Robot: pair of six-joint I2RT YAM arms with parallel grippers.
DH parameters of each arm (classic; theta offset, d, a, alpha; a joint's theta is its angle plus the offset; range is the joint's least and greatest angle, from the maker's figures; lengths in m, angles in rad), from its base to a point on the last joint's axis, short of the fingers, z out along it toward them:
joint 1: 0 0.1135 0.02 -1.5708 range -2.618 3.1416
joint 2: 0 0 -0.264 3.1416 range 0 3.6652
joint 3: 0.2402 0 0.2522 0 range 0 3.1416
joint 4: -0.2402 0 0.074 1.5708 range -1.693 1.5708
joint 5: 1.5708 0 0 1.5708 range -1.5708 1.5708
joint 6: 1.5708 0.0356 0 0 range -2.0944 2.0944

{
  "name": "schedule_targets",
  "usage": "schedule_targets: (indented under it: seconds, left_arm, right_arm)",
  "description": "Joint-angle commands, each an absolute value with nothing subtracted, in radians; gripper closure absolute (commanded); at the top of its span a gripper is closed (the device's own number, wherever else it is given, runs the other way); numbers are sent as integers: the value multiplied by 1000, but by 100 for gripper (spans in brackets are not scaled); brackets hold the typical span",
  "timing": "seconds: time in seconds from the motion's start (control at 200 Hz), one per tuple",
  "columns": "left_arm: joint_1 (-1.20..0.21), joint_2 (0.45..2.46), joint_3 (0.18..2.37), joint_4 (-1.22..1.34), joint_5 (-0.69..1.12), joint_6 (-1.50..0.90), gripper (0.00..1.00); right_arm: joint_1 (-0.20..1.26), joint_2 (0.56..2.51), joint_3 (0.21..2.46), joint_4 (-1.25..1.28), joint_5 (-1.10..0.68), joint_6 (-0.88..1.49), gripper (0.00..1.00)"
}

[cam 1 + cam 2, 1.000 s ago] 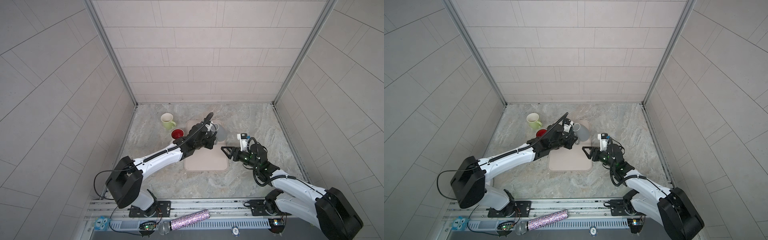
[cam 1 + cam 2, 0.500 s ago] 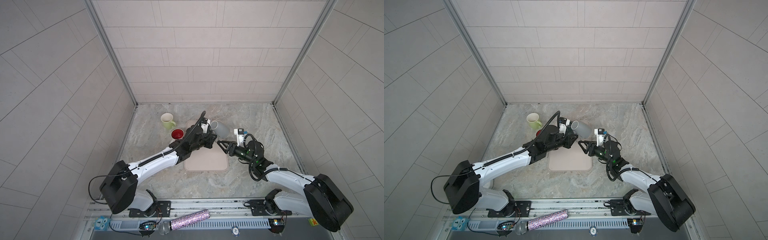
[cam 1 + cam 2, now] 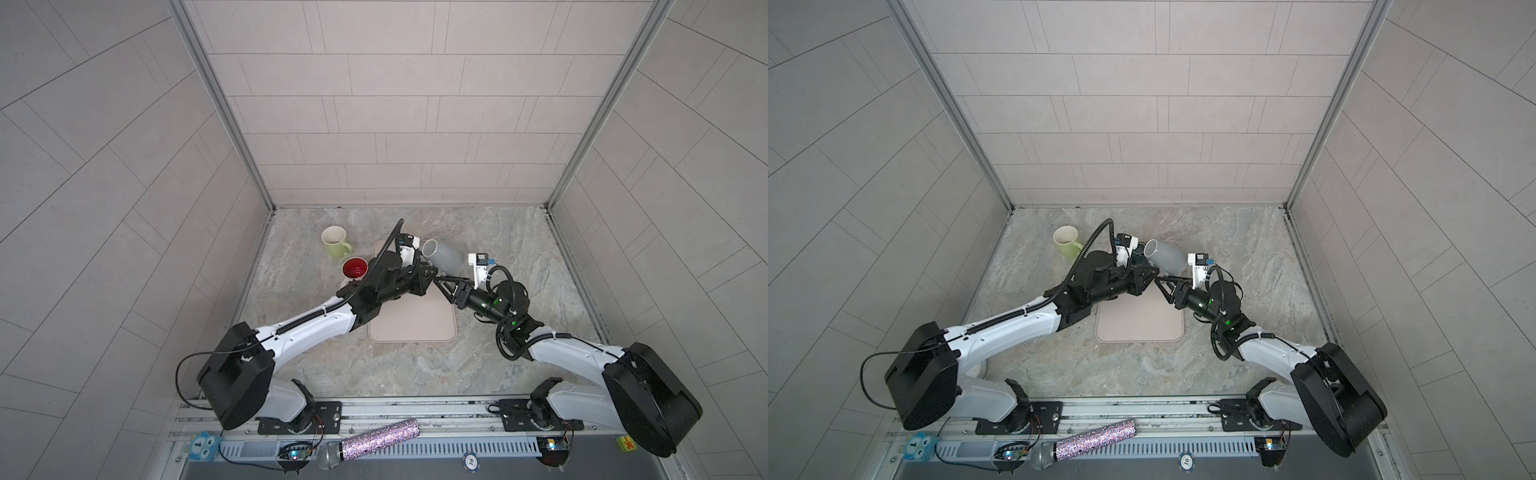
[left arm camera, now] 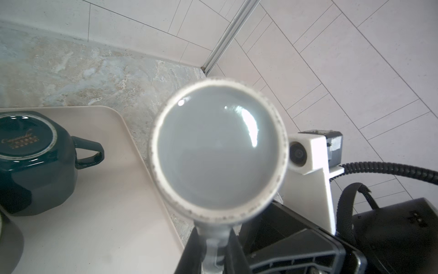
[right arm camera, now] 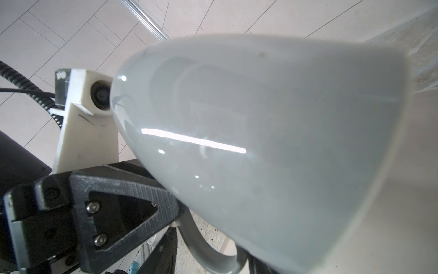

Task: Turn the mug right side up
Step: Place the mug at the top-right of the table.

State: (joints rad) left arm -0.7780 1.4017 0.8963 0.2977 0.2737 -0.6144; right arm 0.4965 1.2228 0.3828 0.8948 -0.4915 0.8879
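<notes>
Left wrist view puts the grey mug (image 4: 218,151) straight ahead of our left gripper (image 4: 213,246). Its unglazed foot ring and flat bottom face back at the wrist, so the mouth points away from that tool. Our left fingers (image 4: 190,252) are pressed together on the handle (image 5: 208,249), which hangs from the mug's underside. We judge this grip suits the job because a pinch on the handle lets a roll of the wrist swing the whole body round.

The mug lies on its side in the air, above the far corner of the mat (image 3: 415,328) and clear of it as far as we can tell. That puts it roughly halfway between upside down and upright.

Our right gripper (image 3: 442,282) points at the left one, almost tip to tip, just under the mug's wall, probably to steady the mug or take it over. Whether its jaws are spread or pinching anything we cannot tell.

Off to one side of the left gripper and lower down, a dark mug (image 4: 30,161) sits bottom-up on the mat, untouched.
</notes>
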Motion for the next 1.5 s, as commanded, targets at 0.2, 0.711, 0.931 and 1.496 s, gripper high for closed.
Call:
schedule_targets:
  seconds: [0.2, 0.711, 0.931, 1.496]
  left_arm:
    - [-776, 1343, 873, 465, 331, -647, 100]
    - [-776, 1353, 833, 576, 366, -702, 100]
    - [-776, 1351, 817, 614, 378, -719, 100]
    - [-761, 1331, 781, 660, 401, -771, 100]
  right_arm:
    - [500, 1183, 382, 1009, -503, 905, 60]
    - [502, 1160, 389, 1062, -505, 903, 55]
    - [499, 1159, 397, 1071, -503, 899, 55]
    - [491, 1151, 396, 1112, -522, 902, 62]
